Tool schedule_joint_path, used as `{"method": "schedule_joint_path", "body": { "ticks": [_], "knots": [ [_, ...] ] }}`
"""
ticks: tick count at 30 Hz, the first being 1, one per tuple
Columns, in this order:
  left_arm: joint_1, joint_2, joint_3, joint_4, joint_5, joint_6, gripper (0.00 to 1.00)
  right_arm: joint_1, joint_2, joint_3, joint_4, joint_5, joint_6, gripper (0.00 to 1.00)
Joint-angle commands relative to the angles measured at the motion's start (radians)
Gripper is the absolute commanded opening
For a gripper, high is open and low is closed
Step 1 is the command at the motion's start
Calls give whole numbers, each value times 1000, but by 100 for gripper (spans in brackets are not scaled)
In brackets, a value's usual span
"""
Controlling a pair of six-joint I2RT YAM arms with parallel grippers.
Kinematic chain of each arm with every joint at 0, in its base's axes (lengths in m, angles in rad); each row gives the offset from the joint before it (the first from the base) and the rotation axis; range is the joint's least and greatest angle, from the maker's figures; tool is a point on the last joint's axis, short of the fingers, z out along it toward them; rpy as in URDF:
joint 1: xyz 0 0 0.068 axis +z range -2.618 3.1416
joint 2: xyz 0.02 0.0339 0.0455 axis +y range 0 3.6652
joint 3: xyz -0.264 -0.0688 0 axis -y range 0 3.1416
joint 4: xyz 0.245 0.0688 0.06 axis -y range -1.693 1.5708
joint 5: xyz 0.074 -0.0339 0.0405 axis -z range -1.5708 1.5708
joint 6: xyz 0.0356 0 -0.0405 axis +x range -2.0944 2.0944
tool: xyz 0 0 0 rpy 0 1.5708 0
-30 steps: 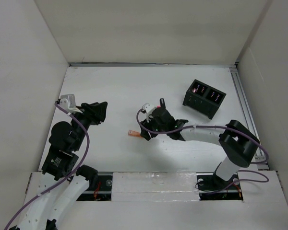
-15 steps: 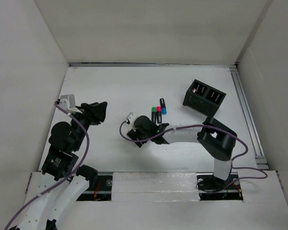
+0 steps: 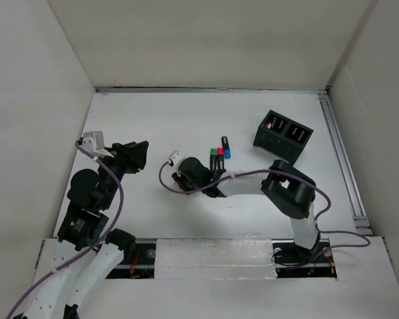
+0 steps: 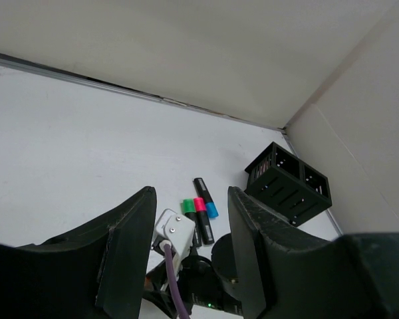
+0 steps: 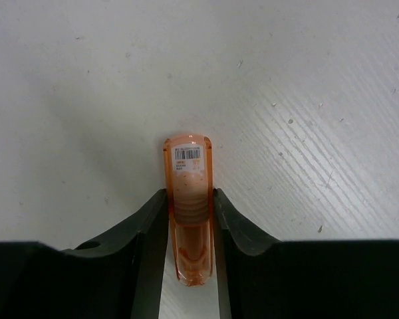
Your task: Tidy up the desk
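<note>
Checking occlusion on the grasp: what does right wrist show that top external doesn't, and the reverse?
Only right wrist: an orange marker, translucent with a barcode label, clamped between the fingers of the right tool.

Only top external: the black two-compartment box, three capped markers (green, pink, blue) lying side by side, and the left tool off to the left. The orange marker is hidden under the right arm's wrist there.

Both: the white desk and the right tool itself.

The desk [image 3: 153,119] bears three markers [image 3: 220,155], orange tube [image 5: 187,219] and black box [image 3: 282,136].
</note>
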Motion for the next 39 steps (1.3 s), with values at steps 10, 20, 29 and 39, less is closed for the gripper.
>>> {"method": "schedule_joint_path", "body": {
  "ticks": [10, 20, 29, 39],
  "knots": [
    [4, 3, -2, 27, 16, 15, 43, -364, -353, -66, 111, 54, 224, 16],
    [4, -2, -5, 33, 32, 15, 44, -812, -444, -49, 65, 137, 251, 17],
    [4, 1, -6, 37, 28, 17, 44, -897, -378, -34, 25, 128, 277, 19],
    [4, 17, -4, 39, 45, 18, 44, -839, -424, -109, 6, 198, 294, 51]
  ]
}}
